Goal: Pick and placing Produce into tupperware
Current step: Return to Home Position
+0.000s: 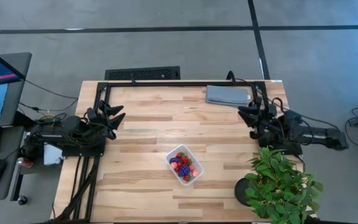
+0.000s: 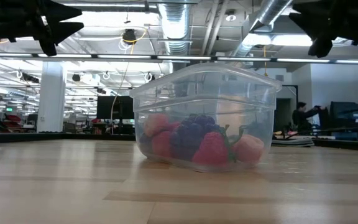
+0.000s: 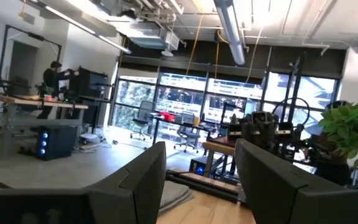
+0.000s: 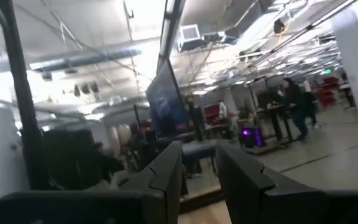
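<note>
Left claw (image 1: 118, 115) hangs over the surface (image 1: 142, 186) well apart from the tupperware (image 1: 172, 152), out to the container's left and farther back than it. In the left wrist view its two fingers (image 3: 138, 186) stand wide of each other with nothing between them. Right claw (image 1: 243, 113) is on the other side of the tupperware, also well apart and farther back. Its fingers (image 4: 166, 171) are parted by a narrower gap and likewise grip nothing. The two claws point inward toward one another, and the tupperware lies between them, nearer the front edge than either.

The tupperware stands upright and uncovered on the surface, turned at an angle to the boards. All the produce (image 1: 183, 165) that shows lies heaped inside it. From the low view a dark purple piece (image 2: 191, 134) sits in the middle of the heap, a red strawberry-like piece (image 2: 211, 149) lies against the near wall, and pinkish pieces rest at both ends.

A folded grey cloth (image 1: 229, 94) lies behind the tupperware at the back edge, close to the right claw. A leafy potted plant (image 1: 281, 183) stands to the tupperware's right, apart from it
</note>
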Motion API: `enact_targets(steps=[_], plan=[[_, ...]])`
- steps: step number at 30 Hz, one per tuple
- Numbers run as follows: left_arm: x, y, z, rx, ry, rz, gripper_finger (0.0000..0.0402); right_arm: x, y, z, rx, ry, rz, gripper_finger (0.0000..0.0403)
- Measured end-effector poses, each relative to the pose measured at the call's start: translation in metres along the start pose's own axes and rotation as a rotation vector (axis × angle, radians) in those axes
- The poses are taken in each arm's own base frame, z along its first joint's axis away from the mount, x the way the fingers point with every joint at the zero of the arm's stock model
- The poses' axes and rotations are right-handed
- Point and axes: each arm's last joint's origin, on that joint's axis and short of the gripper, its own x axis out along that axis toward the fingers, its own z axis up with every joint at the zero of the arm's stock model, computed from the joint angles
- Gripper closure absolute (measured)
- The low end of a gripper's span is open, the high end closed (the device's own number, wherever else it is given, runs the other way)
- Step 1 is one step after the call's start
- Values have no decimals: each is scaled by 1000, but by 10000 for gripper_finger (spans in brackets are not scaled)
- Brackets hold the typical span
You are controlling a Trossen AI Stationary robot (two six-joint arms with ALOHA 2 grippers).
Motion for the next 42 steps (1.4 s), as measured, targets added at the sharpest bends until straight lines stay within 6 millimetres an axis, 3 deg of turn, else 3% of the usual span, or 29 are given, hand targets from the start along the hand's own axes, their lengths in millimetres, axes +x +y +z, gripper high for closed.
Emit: enact_targets(steps=[8,15,22,28,34,42], plan=[[0,0,0,10,1,2,219,-2,10,1,-135,-17,-61,281],[0,0,-1,17,9,-9,219,-12,12,1,-144,11,-26,281],[0,0,-3,35,26,-15,219,-15,14,-17,-43,213,3,281],[0,0,-6,28,57,-14,219,-17,16,-23,11,285,35,281],[-1,0,-11,47,110,-11,219,-27,13,-44,83,537,11,281],[-2,2,-21,96,207,5,219,-34,10,-49,29,674,3,281]])
